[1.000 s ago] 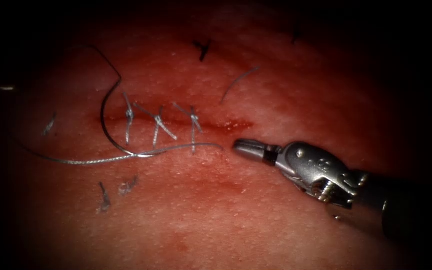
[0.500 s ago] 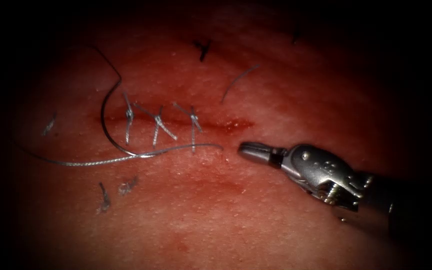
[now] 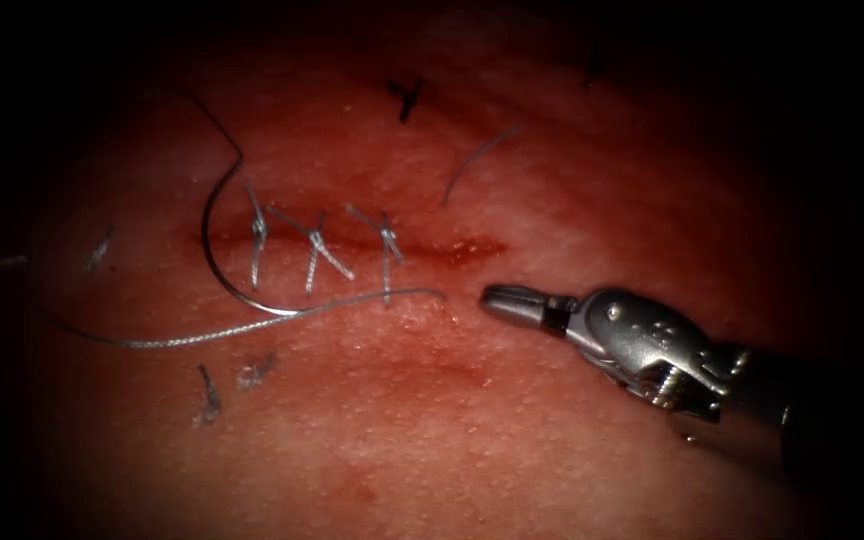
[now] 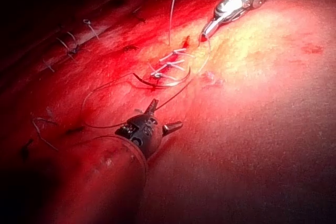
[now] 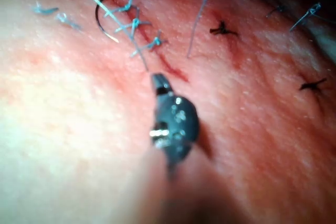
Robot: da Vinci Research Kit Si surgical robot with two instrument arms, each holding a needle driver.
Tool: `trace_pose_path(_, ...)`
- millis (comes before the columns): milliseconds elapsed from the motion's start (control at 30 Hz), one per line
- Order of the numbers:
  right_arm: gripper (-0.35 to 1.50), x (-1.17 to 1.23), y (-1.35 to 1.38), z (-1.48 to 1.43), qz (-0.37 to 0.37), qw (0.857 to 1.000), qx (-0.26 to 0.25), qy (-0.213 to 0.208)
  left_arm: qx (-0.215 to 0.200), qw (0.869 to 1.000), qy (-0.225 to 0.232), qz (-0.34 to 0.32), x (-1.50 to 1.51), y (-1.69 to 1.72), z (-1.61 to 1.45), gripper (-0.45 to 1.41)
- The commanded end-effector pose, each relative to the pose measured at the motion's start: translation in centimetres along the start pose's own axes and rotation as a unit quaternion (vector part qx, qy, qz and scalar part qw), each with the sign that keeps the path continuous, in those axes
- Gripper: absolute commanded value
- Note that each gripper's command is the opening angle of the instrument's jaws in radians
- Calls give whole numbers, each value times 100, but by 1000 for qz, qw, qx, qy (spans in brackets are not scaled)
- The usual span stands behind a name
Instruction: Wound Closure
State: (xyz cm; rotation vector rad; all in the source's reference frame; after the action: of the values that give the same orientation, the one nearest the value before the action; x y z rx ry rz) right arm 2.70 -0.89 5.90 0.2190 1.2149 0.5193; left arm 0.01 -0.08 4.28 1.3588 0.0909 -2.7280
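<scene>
Right gripper [image 3: 497, 298] narrowed to closed, holding nothing, tip just off the right end of the cut [image 3: 352, 245] on the tissue [image 3: 512, 430], close to the free end of the thread [image 3: 352, 302]. Seen also from its own wrist camera [image 5: 158, 82], closed and pointing at the red fluid [image 5: 173, 71] in the unclosed stretch of the cut. Left gripper [image 4: 163, 116] spread wide, holding nothing, hovering near the thread loop and apart from the needle. Curved needle [image 3: 214, 250] lying free on the tissue at the left end of the cut, held by neither tool, arcing across the leftmost of three stitches [image 3: 317, 245]; cannot tell whether its tip sits in the tissue. Thread trailing from the needle leftward and rightward below the stitches. Cut thread ends [image 3: 407, 97] scattered about
</scene>
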Motion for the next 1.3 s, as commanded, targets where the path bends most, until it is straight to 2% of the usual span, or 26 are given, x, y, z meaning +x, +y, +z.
trace_pose_path(33,-35,0,2,10,-1,1000,1,2,6,1000,-4,13,-2,-6,11,17)
trace_pose_path(67,-35,0,2,10,-1,1000,1,2,9,1000,-7,22,-3,-7,15,7)
trace_pose_path(133,-35,0,1,10,-1,1000,1,2,17,999,-18,33,-4,-11,20,-45)
trace_pose_path(333,-35,-1,0,10,-1,1000,-1,1,23,998,-33,45,-4,-19,21,-45)
trace_pose_path(433,-35,-1,0,8,-1,1000,-1,3,33,997,-56,42,0,-20,17,-45)
trace_pose_path(533,-35,1,-2,4,-1,1000,2,3,35,997,-62,37,10,-15,14,-45)
trace_pose_path(667,-32,8,-9,-7,1,1000,11,1,41,997,-66,23,42,-10,12,-45)
trace_pose_path(733,-11,14,-12,-15,1,1000,16,1,49,997,-54,21,60,-11,13,-45)
trace_pose_path(767,-8,19,-14,-19,-9,1000,16,1,57,997,-49,20,73,-12,13,-45)
trace_pose_path(833,32,31,-18,-29,-18,1000,11,-4,65,997,-42,17,90,-15,14,-45)
trace_pose_path(900,83,45,-25,-36,-41,999,8,-1,75,996,-35,14,108,-19,18,-45)
trace_pose_path(1000,125,67,-38,-42,-82,997,5,-1,79,996,-34,13,127,-22,29,-45)
trace_pose_path(1133,128,100,-64,-45,-147,989,-3,-4,88,995,-41,16,140,-25,53,-45)
trace_pose_path(1167,130,116,-76,-44,-170,985,-7,-6,89,995,-38,18,145,-25,65,-45)
trace_pose_path(1300,126,145,-97,-34,-227,974,-23,-16,96,994,-41,16,153,-27,84,-45)
